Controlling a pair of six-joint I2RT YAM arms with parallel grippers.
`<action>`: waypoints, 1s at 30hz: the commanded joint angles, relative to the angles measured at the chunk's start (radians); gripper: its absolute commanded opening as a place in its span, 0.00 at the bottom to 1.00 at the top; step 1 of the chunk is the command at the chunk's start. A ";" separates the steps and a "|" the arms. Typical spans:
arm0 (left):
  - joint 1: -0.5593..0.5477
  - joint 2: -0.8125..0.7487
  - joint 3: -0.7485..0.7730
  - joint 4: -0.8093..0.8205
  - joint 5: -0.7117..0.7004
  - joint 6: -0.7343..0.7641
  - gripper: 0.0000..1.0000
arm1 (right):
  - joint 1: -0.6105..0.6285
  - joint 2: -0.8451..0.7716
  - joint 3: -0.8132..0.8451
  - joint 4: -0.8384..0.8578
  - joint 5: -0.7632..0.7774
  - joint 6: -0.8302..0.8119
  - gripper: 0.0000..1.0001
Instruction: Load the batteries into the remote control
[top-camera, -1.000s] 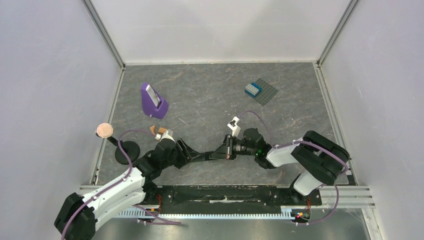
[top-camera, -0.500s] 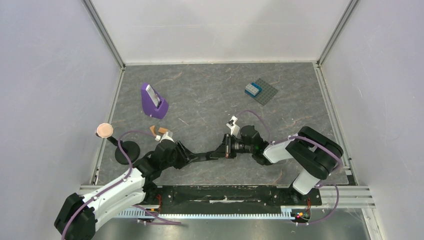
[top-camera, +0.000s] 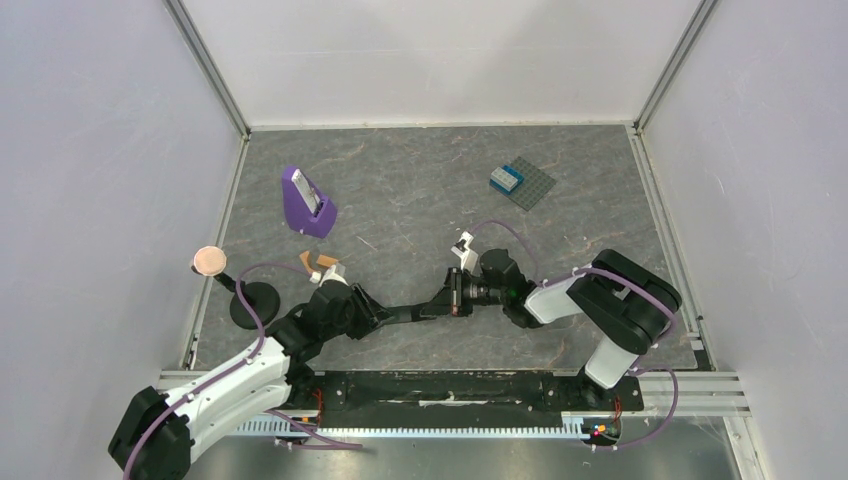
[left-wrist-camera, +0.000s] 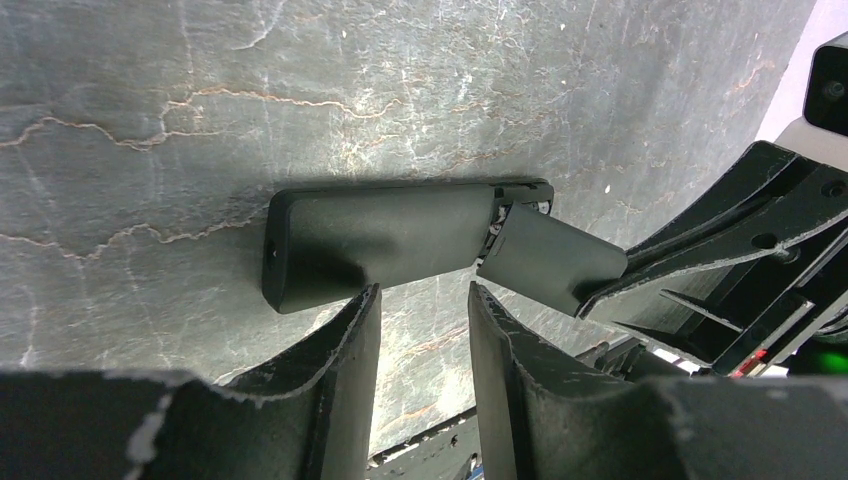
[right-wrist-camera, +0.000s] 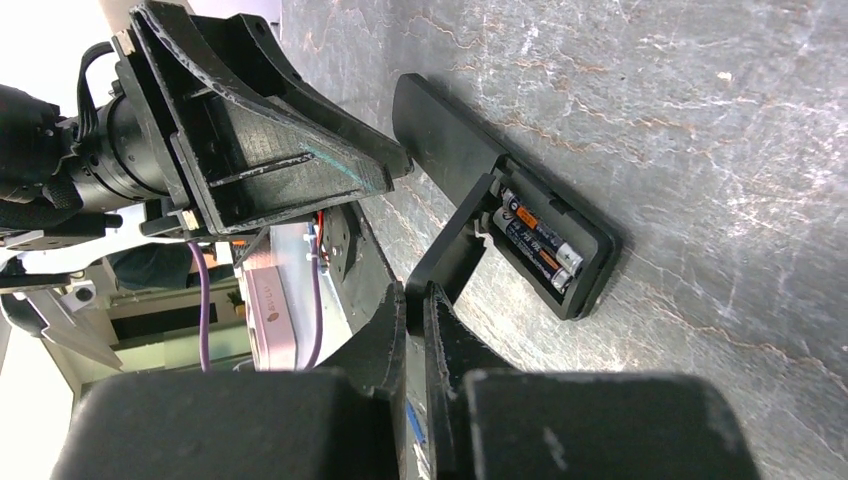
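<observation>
Left gripper (left-wrist-camera: 420, 295) has narrowed, fingers apart just short of the remote (left-wrist-camera: 380, 235), lying crosswise to their gap; right gripper (right-wrist-camera: 418, 298) pinches its lid (right-wrist-camera: 455, 240).

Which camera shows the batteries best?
Right wrist: the batteries lie side by side in the open compartment of the remote control. In the left wrist view the raised cover hides them; from the top they're too small.
</observation>
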 joint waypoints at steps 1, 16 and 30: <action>0.006 -0.008 -0.007 -0.009 -0.006 -0.018 0.43 | -0.018 0.030 0.013 -0.064 0.010 -0.034 0.06; 0.006 0.009 -0.007 0.003 -0.014 -0.030 0.47 | -0.030 0.009 0.079 -0.360 0.094 -0.106 0.20; 0.006 0.023 -0.001 -0.028 -0.021 -0.012 0.48 | -0.033 -0.003 0.281 -0.651 0.143 -0.223 0.18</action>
